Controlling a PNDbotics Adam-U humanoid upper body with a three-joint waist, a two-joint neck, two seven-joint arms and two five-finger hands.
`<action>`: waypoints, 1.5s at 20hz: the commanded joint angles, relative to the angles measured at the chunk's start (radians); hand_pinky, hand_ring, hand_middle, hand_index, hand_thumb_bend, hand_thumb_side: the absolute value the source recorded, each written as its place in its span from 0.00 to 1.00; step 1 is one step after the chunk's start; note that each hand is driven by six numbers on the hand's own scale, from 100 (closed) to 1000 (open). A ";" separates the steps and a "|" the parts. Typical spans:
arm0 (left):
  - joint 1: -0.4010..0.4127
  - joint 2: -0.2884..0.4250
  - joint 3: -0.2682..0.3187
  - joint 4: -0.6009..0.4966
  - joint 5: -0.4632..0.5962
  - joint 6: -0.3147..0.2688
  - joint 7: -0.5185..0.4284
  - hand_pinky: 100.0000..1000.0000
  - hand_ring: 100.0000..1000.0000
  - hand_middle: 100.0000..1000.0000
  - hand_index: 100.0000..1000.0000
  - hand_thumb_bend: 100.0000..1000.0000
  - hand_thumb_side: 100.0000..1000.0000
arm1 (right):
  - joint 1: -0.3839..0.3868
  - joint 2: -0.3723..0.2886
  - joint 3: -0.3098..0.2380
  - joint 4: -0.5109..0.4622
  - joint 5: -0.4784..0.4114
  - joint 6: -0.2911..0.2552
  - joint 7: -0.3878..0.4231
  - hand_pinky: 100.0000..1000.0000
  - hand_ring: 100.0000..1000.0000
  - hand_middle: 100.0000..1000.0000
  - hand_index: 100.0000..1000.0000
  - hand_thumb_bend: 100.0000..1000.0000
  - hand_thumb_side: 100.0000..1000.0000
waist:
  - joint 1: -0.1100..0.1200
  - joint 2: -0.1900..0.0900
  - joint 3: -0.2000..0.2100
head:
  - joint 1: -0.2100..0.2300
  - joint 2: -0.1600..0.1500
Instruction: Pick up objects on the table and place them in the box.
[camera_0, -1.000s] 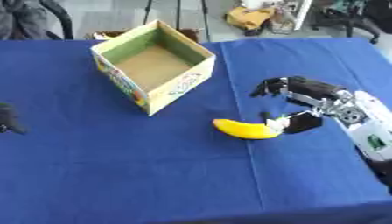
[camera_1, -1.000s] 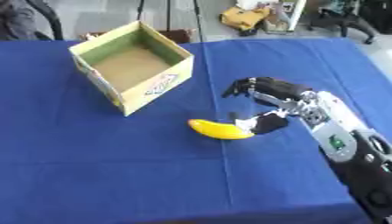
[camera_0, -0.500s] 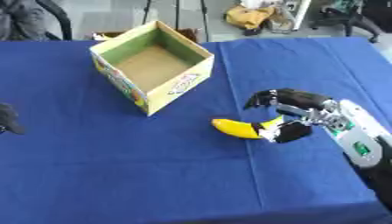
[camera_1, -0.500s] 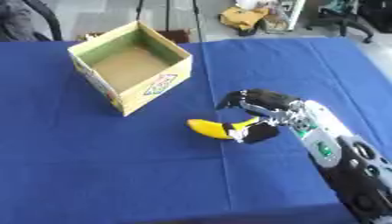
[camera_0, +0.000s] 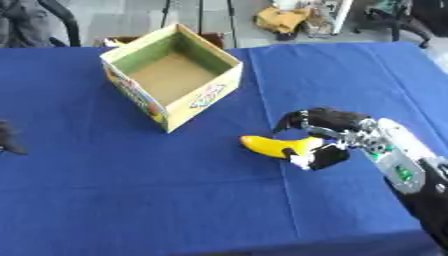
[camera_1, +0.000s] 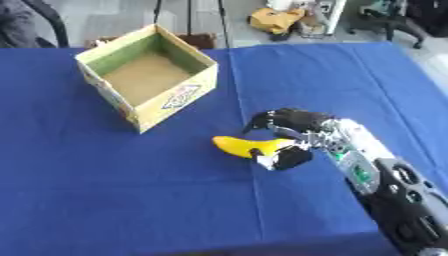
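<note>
Yellow banana (camera_0: 275, 145) sits within the still-open right hand (camera_0: 324, 135), grasp underway; next, lift toward the box (camera_0: 172, 75) beyond its fingertips.

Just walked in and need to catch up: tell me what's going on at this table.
The robot's right hand is closing on a yellow banana that lies on the blue table, fingers arched over its right end and thumb beside it; it does not look lifted yet. The open cardboard box stands up and to the left, with nothing visible inside. The left hand barely shows at the left edge.
</note>
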 joint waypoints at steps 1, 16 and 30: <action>-0.006 0.016 -0.002 -0.012 0.003 0.000 -0.002 0.48 0.40 0.48 0.61 0.14 1.00 | -0.016 -0.009 0.000 0.002 0.022 -0.009 0.000 0.69 0.79 0.80 0.87 0.00 0.56 | 0.003 -0.013 0.001 | -0.003 0.005; -0.003 0.013 -0.004 -0.012 0.004 -0.002 -0.004 0.48 0.40 0.48 0.61 0.14 1.00 | -0.029 0.009 -0.008 0.081 0.105 -0.022 -0.041 0.69 0.79 0.79 0.87 0.00 0.55 | 0.011 -0.013 0.003 | -0.010 0.007; -0.003 0.011 -0.004 -0.011 0.004 -0.002 -0.004 0.48 0.40 0.48 0.61 0.14 1.00 | -0.025 0.009 -0.004 0.098 0.146 -0.036 -0.058 0.68 0.73 0.76 0.84 0.00 0.45 | 0.012 -0.012 0.006 | -0.013 0.007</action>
